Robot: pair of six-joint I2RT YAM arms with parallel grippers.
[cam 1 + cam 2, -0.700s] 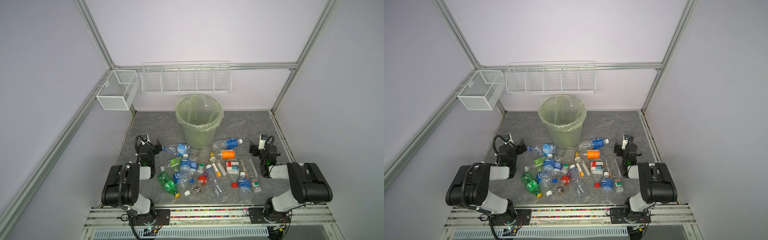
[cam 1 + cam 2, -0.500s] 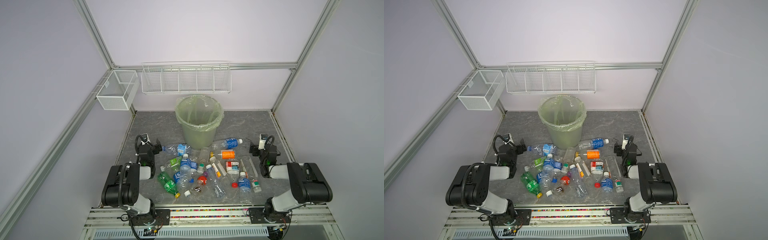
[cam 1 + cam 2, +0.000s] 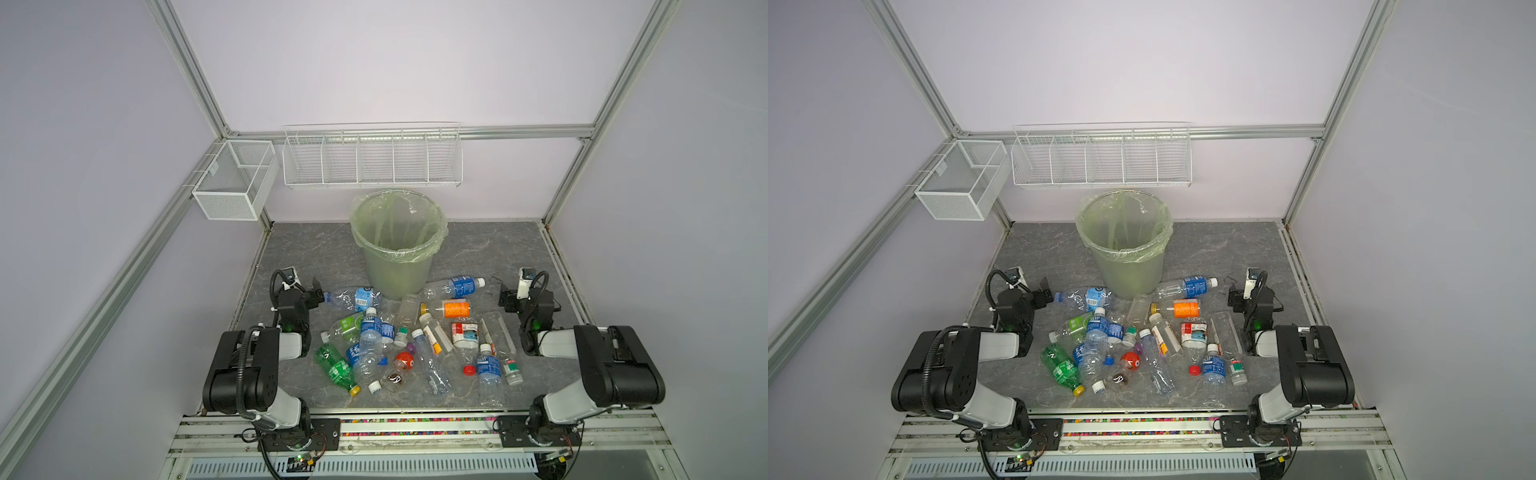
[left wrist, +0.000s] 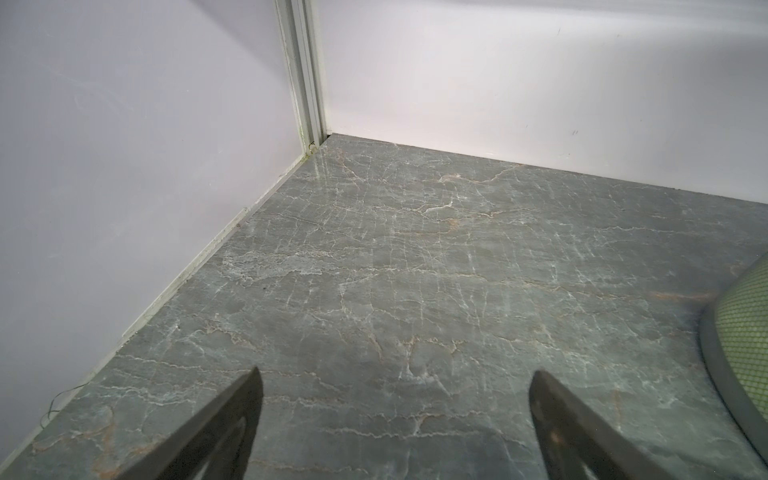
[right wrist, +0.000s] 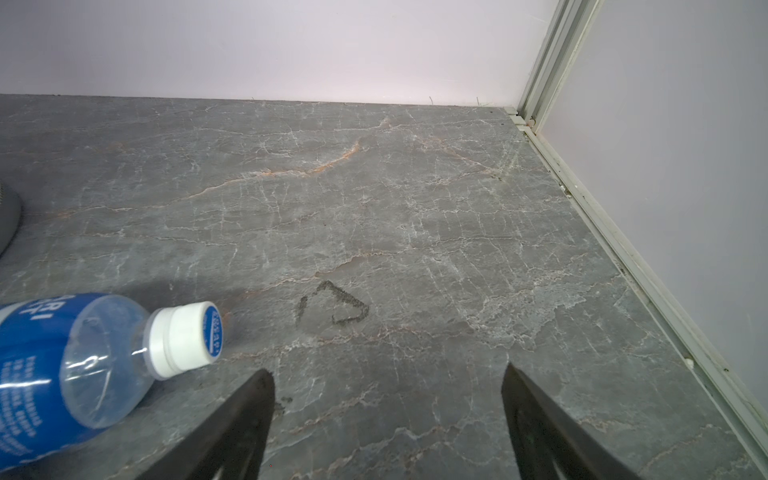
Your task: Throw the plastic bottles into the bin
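The bin (image 3: 397, 253) (image 3: 1125, 253), lined with a pale green bag, stands at the back middle of the grey floor. Several plastic bottles (image 3: 415, 340) (image 3: 1142, 340) lie scattered in front of it. My left gripper (image 3: 316, 291) (image 4: 397, 372) rests open and empty on the floor, just left of a crushed blue-labelled bottle (image 3: 353, 297). The bin's wall (image 4: 744, 332) shows at that wrist view's edge. My right gripper (image 3: 505, 299) (image 5: 387, 370) is open and empty, a little right of a white-capped, blue-labelled bottle (image 5: 62, 353) (image 3: 455, 286).
A white wire mesh box (image 3: 232, 178) hangs on the left frame and a long wire rack (image 3: 372, 156) on the back wall above the bin. Walls and aluminium posts close the left, right and back sides. Bare floor lies ahead of both grippers.
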